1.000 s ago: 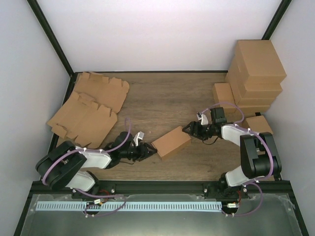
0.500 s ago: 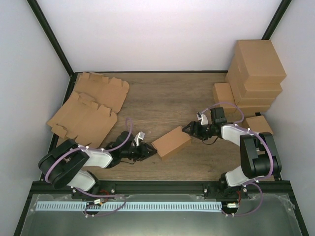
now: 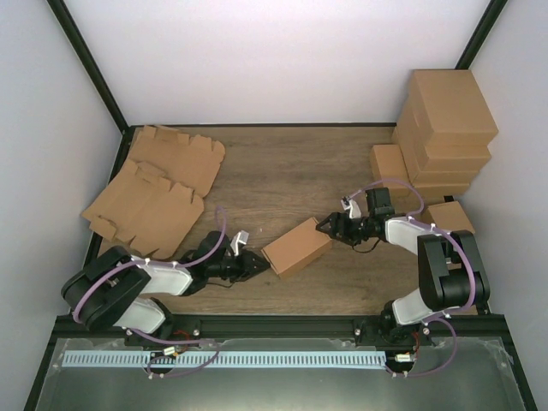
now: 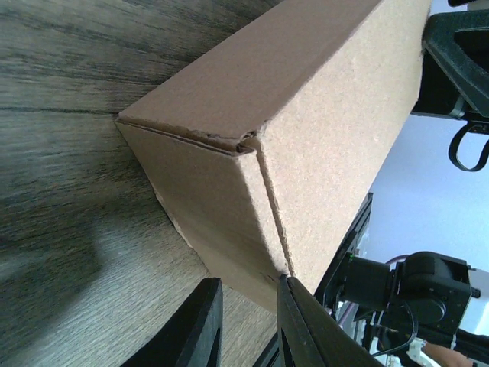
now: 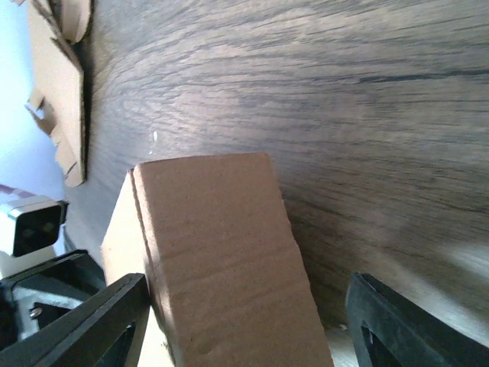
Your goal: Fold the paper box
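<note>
One brown paper box (image 3: 297, 247), closed, corner frayed.

- The paper box (image 4: 321, 115) has its far end cut off by the top edge of the left wrist view.
- The left gripper (image 4: 246, 294) shows only two fingertips at the bottom edge there; whether they pinch the box's corner cannot be told.
- In the right wrist view the box's near end leaves the bottom edge, and the right gripper (image 5: 248, 287) shows only finger stubs.
- The flat cardboard sheets (image 3: 163, 184) overlap, one partly hidden.
</note>
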{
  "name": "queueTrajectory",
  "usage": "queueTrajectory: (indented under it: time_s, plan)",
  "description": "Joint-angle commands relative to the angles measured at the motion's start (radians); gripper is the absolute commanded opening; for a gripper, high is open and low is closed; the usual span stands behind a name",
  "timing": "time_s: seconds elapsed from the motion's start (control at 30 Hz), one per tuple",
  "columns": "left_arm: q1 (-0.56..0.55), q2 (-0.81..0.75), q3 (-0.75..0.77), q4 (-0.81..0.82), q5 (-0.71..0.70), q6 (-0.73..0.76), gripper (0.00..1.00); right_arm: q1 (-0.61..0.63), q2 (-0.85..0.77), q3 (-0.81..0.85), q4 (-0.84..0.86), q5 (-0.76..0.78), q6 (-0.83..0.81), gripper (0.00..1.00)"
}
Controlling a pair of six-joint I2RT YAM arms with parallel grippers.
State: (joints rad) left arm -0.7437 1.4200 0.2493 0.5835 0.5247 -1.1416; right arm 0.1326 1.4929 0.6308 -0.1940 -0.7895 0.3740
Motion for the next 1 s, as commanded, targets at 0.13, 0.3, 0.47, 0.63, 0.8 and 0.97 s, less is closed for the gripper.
queueTrajectory:
  time_s: [0.13, 0.3, 0.47, 0.63, 0.8, 0.97]
  plan:
    - [0.011, 0.01, -0.035, -0.063, -0.04, 0.009, 0.22, 0.002, -0.01, 0.002, 0.004, -0.185, -0.02, 0.65]
    - [0.012, 0.017, -0.035, -0.066, -0.037, 0.014, 0.22, 0.002, -0.025, -0.001, -0.029, -0.207, -0.016, 0.66]
    - [0.022, 0.012, -0.036, -0.081, -0.037, 0.026, 0.21, 0.002, -0.038, -0.009, -0.053, -0.182, -0.014, 0.74]
    - [0.044, 0.002, -0.043, -0.102, -0.028, 0.047, 0.21, 0.002, -0.009, 0.0, -0.049, -0.146, -0.006, 0.79]
    - [0.059, -0.009, -0.047, -0.13, -0.021, 0.071, 0.21, 0.002, 0.024, 0.022, -0.041, -0.168, -0.006, 0.8]
    - [0.078, -0.02, -0.047, -0.152, -0.014, 0.093, 0.21, 0.002, 0.026, 0.021, -0.021, -0.287, -0.001, 0.76]
